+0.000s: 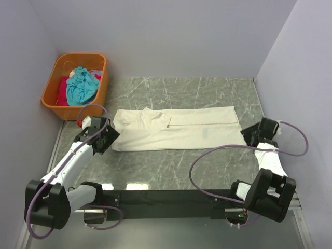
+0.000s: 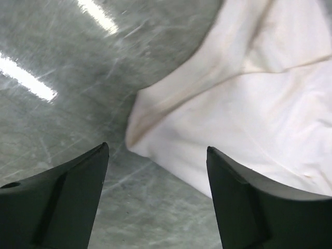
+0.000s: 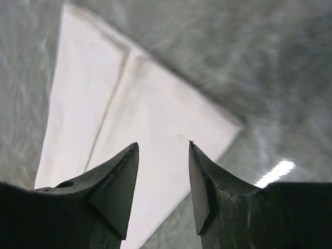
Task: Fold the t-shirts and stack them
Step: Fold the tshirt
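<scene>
Currently, cream t-shirt (image 1: 176,129): laid flat on bench (image 1: 207,93).
Left end effector (image 2: 158,149): opened, empty, at shirt corner.
Right end effector (image 3: 163,143): opened, empty, over opposite corner.

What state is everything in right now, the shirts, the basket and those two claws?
Large cream cotton t-shirt: folded into a long strip, lying flat.
Orange plastic basket: upright, holding crumpled shirts.
Teal blue t-shirt: crumpled, on top.
Red t-shirt: crumpled, partly under the teal one.
Left gripper: open, empty.
Right gripper: open, empty.
</scene>
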### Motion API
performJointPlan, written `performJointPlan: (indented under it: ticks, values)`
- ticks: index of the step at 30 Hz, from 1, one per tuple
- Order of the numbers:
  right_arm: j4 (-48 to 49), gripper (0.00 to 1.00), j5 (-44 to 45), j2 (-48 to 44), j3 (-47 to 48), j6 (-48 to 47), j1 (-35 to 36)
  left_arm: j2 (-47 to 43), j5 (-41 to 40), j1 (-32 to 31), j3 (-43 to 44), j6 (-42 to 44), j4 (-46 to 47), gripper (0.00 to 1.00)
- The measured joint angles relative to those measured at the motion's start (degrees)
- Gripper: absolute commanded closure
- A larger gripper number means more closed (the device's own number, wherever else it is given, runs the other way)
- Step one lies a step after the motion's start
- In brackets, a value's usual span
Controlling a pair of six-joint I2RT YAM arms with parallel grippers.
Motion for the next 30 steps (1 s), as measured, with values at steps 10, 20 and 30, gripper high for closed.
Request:
performJointPlan:
  ticks: [10, 20, 30]
  values:
    - [3.58, 0.51, -9.73, 15.52, 13.27, -3.21, 8.74, 2.23, 5.22, -0.52, 7.39, 3.43, 4.81, 0.4]
    - [4.42, 0.52, -13.07, 30.38, 18.14, -4.26, 8.17, 13.97, 9.77, -0.94, 1.73, 1.97, 14.21, 0.51]
    - [4.92, 0.44, -13.77, 32.17, 18.18, -4.33, 2.47, 12.92, 6.16, 0.17, 1.29, 4.07, 11.82, 0.23]
